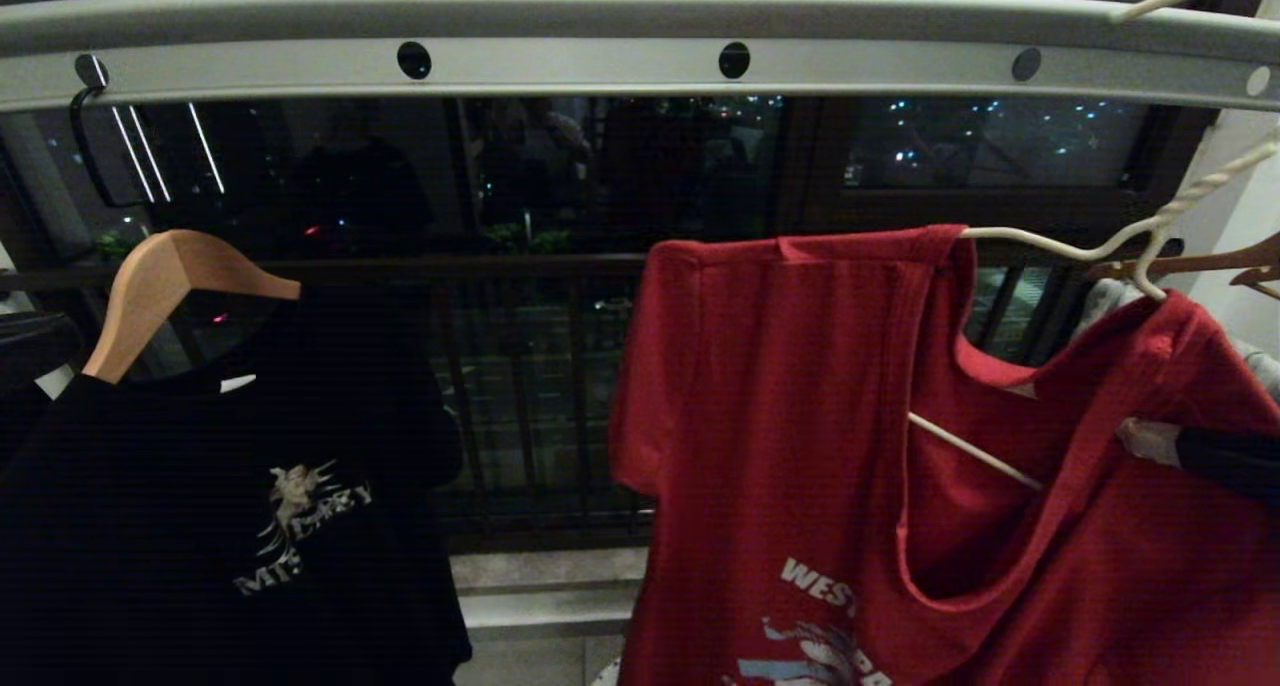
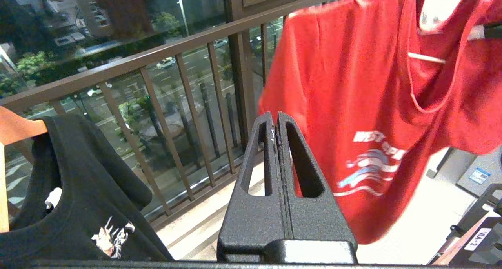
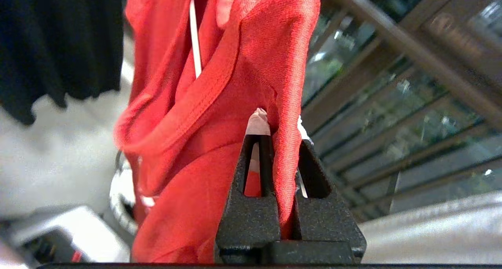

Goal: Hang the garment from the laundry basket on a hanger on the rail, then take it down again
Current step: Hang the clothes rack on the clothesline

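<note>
Left of the red T-shirt, beside the black angel-print T-shirt, the left gripper waits with jaws pressed together, empty. The red T-shirt hangs crooked on the white wire hanger under the grey rail. At the shirt's right shoulder the right gripper pinches cloth; best to lift gently, so the fabric clears the hanger's shoulder without snagging.

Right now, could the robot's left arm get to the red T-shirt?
Probably yes. The left gripper, shut and empty, points at open space beside the red T-shirt, with nothing between them. The right gripper already pinches its cloth.
</note>
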### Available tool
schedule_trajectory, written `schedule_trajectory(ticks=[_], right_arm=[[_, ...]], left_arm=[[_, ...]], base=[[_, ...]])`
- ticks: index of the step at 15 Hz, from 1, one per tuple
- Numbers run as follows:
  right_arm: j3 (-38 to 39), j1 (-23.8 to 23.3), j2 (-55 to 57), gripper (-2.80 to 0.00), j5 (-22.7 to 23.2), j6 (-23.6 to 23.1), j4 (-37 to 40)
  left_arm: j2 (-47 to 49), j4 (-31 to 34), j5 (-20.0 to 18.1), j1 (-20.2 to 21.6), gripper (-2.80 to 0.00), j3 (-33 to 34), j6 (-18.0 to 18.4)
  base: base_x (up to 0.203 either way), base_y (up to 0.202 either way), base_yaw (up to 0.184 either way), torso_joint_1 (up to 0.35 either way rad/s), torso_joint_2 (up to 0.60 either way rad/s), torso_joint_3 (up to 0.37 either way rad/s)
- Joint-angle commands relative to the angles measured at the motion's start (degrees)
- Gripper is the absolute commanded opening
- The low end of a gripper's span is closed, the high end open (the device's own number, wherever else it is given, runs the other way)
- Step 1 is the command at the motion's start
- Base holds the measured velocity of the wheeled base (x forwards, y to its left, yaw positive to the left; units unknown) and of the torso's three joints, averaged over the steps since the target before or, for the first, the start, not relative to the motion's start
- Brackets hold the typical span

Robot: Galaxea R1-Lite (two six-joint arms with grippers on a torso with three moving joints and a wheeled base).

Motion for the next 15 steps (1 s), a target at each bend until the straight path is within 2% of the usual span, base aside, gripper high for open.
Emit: schedule_trajectory(ticks=[1,5,7,9,10,12,15], right_arm=[[1.57,0.0,-0.16,-2.8,-0.09,-0.21,-2.13],[1.44,0.0,0.23,-2.8,-2.64,-0.21,-2.01],[1.0,0.05,1.02,-2.8,-3.27,2.51,-2.09],[0.69,0.01,2.32,-2.8,-4.09,2.77,-2.22],[0.27,0.0,3.24,-2.8,-5.11,3.18,-2.45],[-0.42,0.0,5.23,-2.8,-9.12,7.23,-3.3],[-0.56,-0.05,6.05,-2.8,-10.7,8.28,-3.77]], left_arm=[[-0.14,0.06,0.07,0.01,-2.8,-0.1,0.01],[-0.23,-0.03,0.07,0.01,-2.8,-0.19,0.01],[-0.1,-1.65,0.07,0.01,-2.8,-0.24,-0.17],[-0.14,-1.88,0.07,0.01,-2.8,-0.1,-0.17],[-0.05,-1.88,0.07,0.01,-2.8,-0.01,-0.17],[0.04,-1.88,0.07,0.01,-2.8,-0.01,-0.17],[0.04,-1.88,0.0,-0.08,-2.8,0.07,-0.17]], base=[[0.0,0.0,0.0,0.0,0.0,0.0],[0.0,0.0,0.0,0.0,0.0,0.0],[0.0,0.0,0.0,0.0,0.0,0.0],[0.0,0.0,0.0,0.0,0.0,0.0],[0.0,0.0,0.0,0.0,0.0,0.0],[0.0,0.0,0.0,0.0,0.0,0.0],[0.0,0.0,0.0,0.0,0.0,0.0]])
